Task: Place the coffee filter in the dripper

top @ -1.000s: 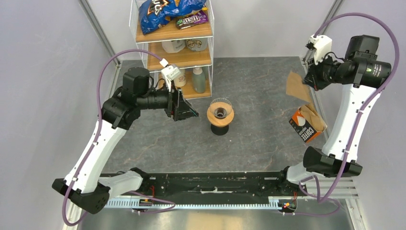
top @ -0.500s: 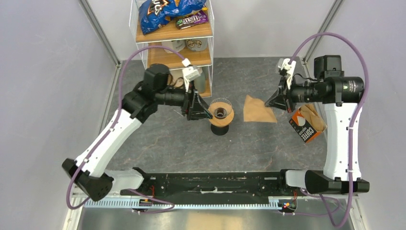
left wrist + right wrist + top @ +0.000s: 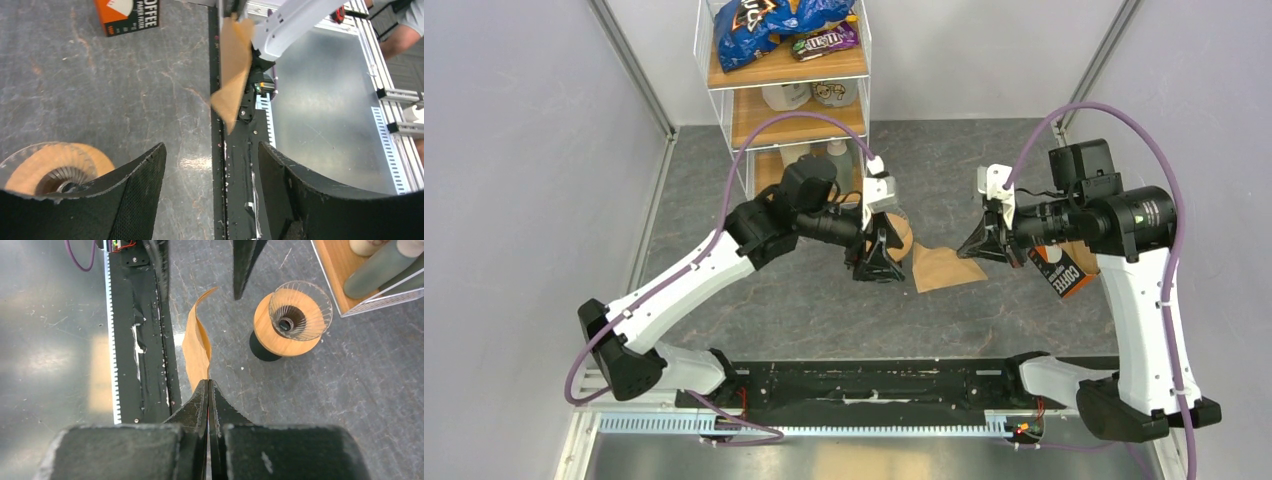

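Right tool [image 3: 208,384]: pinched tight on filter [image 3: 196,347] edge, filter near dripper [image 3: 272,337]. Left tool [image 3: 210,150]: spread wide, empty, close to dripper.

Bright, even overhead light, shadows soft. Glare blooms on the metal sheet [image 3: 45,355]. The right wrist view's nearest foreground goes soft.

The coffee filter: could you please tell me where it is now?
In the top view, the filter is pinched in the shut right gripper, just right of the dripper and the left gripper.
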Controlling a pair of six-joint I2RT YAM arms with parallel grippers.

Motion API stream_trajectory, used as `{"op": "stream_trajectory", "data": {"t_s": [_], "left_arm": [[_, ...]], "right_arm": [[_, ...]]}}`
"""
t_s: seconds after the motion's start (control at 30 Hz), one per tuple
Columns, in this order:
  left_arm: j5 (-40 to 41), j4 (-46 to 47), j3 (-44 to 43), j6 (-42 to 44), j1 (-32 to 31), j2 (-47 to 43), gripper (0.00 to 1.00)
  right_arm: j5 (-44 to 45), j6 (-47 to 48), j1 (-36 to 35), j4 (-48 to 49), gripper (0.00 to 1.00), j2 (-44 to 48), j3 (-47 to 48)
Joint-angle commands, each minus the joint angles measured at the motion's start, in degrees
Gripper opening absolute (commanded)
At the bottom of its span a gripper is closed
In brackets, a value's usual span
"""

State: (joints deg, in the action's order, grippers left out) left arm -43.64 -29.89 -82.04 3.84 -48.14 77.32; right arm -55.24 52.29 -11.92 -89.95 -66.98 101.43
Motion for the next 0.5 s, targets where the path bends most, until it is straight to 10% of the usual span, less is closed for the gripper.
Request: {"op": "stream_trajectory", "data": {"t_s": [0.0, 0.3, 0.47], "left_arm": [[1.2, 11.3, 5.2, -1.6, -2.6, -3.0, 0.73], [4.8, 22.6, 7.0, -12.6, -5.2, -1.3, 0.56], [6.1, 23.1, 6.2, -11.8, -5.4, -0.4, 0.19]], "right_arm": [[2.0, -4.8, -1.1, 0.9, 0.00, -0.9, 1.4], [0.8, -7.7, -2.5, 2.6, 0.00, -1.6, 3.1], [0.6, -9.0, -3.0, 3.3, 0.00, -1.6, 3.5]]}}
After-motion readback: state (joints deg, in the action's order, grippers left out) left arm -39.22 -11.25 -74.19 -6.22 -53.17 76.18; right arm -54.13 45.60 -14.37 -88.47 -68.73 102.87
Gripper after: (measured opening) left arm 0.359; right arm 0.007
